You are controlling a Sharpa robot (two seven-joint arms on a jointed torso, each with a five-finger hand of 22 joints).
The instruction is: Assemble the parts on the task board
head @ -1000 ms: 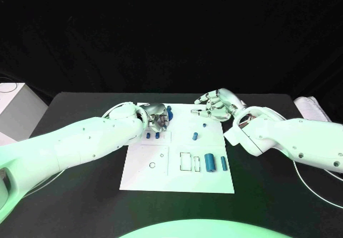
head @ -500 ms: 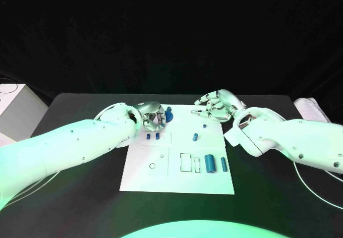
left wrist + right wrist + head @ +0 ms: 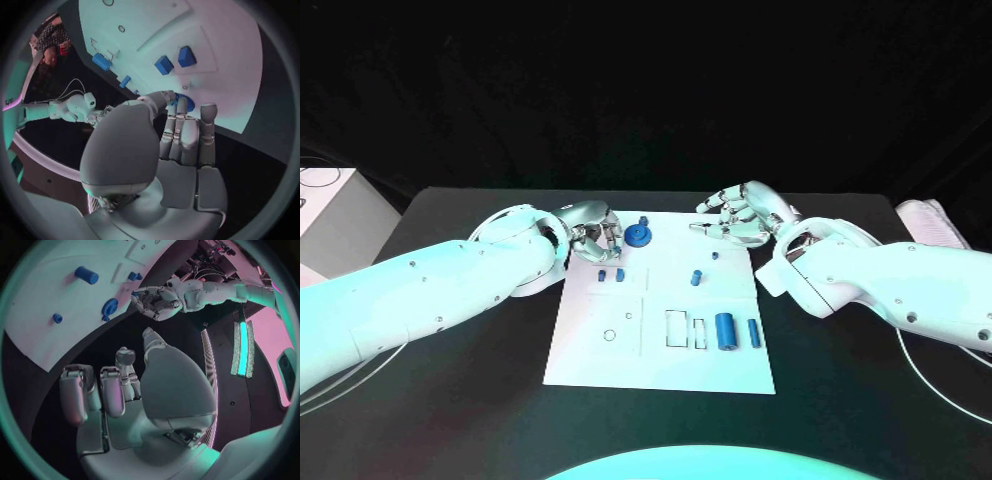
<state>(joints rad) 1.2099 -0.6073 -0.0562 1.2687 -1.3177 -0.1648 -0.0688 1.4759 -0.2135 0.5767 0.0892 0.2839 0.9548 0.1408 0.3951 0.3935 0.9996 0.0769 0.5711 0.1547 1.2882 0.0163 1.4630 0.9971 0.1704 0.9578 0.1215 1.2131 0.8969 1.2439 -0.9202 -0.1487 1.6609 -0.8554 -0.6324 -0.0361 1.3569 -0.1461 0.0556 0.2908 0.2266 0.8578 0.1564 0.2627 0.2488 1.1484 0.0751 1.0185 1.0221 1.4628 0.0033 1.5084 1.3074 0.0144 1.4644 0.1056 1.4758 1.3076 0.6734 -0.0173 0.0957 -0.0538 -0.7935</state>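
Note:
The white task board lies in the middle of the black table. A blue round part with a peg stands near its far edge. My left hand is just left of it, fingers curled and holding a small blue piece; in the left wrist view the blue round part peeks out behind the fingertips. Two small blue blocks sit below the hand. A blue cylinder and a thin blue piece lie at the board's right. My right hand hovers at the far right corner, loosely bent and holding nothing.
A small blue piece and a tiny blue stud sit mid-board. Outlined slots lie beside the cylinder. A white box stands at the table's left edge, and a pale object lies at its right edge.
My left hand has drawn back to the left off the blue round part, which now stands uncovered on the board. The right hand has barely moved.

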